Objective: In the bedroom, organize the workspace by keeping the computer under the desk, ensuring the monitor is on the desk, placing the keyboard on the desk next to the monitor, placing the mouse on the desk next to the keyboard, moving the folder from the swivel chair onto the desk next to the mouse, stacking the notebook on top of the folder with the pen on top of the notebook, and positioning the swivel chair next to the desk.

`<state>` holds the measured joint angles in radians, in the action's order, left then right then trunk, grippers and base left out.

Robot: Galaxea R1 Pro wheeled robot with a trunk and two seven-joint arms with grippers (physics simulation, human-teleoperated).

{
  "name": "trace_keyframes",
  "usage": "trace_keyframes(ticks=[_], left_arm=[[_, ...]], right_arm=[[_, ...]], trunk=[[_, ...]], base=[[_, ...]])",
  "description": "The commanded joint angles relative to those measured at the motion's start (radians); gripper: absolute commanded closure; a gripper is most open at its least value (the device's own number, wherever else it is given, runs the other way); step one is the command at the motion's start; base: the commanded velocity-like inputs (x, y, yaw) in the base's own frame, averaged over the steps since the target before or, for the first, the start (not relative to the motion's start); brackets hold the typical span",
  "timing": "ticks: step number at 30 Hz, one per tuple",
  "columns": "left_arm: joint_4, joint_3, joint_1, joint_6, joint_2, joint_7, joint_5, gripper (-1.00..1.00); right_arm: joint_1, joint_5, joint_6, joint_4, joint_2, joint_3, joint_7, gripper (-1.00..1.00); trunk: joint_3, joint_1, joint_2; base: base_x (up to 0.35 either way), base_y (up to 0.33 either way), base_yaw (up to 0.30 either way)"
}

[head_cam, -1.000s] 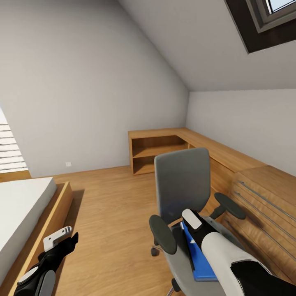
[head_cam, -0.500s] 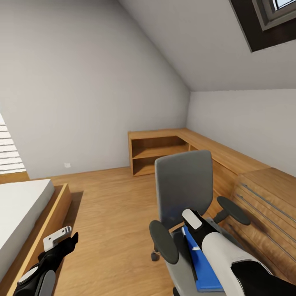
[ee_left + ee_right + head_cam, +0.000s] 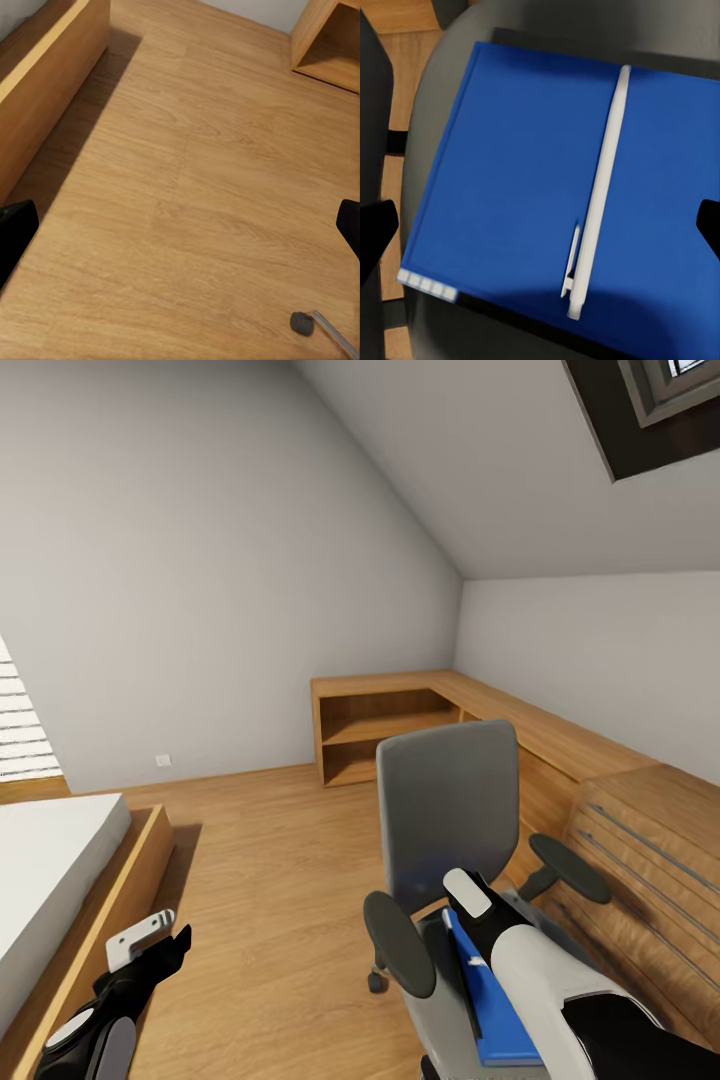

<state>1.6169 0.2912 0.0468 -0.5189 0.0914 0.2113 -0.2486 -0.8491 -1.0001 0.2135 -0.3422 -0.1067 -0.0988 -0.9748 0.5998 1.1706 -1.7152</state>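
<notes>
The swivel chair [image 3: 445, 810] stands at centre right, its grey back facing me and its black armrests out to the sides. On its seat lies the blue folder [image 3: 497, 1010], with the white pen [image 3: 600, 187] resting on top. My right gripper [image 3: 468, 920] hovers just above the folder [image 3: 510, 172], open, one fingertip at each edge of the right wrist view and nothing between them. Low at the left, my left gripper [image 3: 150, 945] is open over bare plank floor [image 3: 180, 187], holding nothing.
A wood-framed bed [image 3: 70, 880] runs along the left. A low wooden corner shelf [image 3: 385, 730] and a light wood chest of drawers [image 3: 640, 860] line the right wall. The roof window [image 3: 650, 410] is overhead. A chair castor [image 3: 302, 323] sits on the floor.
The whole view has shifted slightly, so the chair and window sit a touch further right. Both arms keep the same pose and both grippers stay open.
</notes>
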Motion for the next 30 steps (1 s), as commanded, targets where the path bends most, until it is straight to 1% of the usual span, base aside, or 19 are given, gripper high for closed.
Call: trace_keyframes(ticks=[1, 13, 28, 30], left_arm=[[0.001, 0.000, 0.001, -0.004, 0.001, 0.007, -0.011, -1.00], [0.001, 0.000, 0.001, -0.004, 0.001, 0.007, -0.011, -1.00], [0.001, 0.000, 0.001, -0.004, 0.001, 0.007, -0.011, -1.00], [0.001, 0.000, 0.001, -0.004, 0.001, 0.007, -0.011, -1.00]], right_arm=[[-0.001, -0.009, 0.006, 0.000, 0.001, -0.009, -0.004, -1.00], [-0.001, -0.009, 0.004, 0.000, 0.007, -0.009, -0.005, -1.00], [-0.001, -0.009, 0.007, 0.002, 0.005, -0.009, -0.014, -1.00], [-0.001, -0.009, 0.008, 0.001, 0.004, -0.010, -0.022, -1.00]], trunk=[[0.004, 0.004, -0.008], [0.042, 0.050, -0.092], [0.089, 0.107, -0.197], [0.089, 0.107, -0.197]], base=[[0.000, 0.000, 0.000], [0.000, 0.000, 0.000], [0.000, 0.000, 0.000], [0.000, 0.000, 0.000]])
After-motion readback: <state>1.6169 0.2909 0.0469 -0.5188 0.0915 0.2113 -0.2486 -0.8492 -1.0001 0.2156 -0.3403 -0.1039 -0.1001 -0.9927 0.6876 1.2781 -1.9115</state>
